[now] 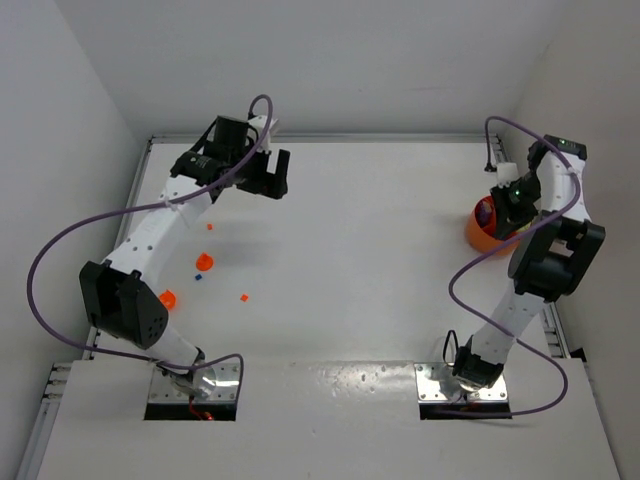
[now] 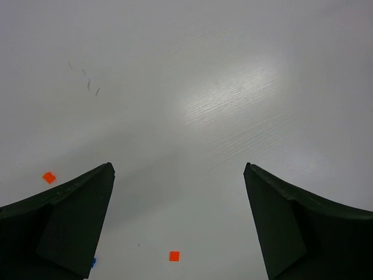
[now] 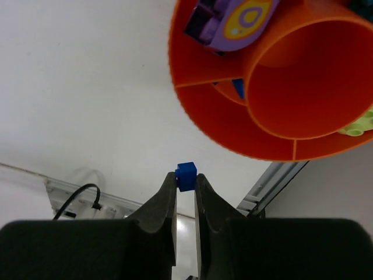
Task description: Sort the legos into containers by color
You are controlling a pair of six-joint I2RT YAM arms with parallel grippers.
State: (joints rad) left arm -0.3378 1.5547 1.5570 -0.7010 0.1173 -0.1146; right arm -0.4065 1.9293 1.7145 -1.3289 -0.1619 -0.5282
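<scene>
Pinched between the tips of the right pincer (image 3: 186, 179) was a blue lego (image 3: 186, 174), held just beside the orange bowl (image 3: 213, 122), which carried a purple lego (image 3: 233, 20) and a lime lego (image 3: 358, 123). Over the desk (image 2: 233, 87) the left pincer (image 2: 179, 169) stood wide apart, with two orange-red legos (image 2: 174, 255) and a blue speck (image 2: 93, 262) lying loose below it.
</scene>
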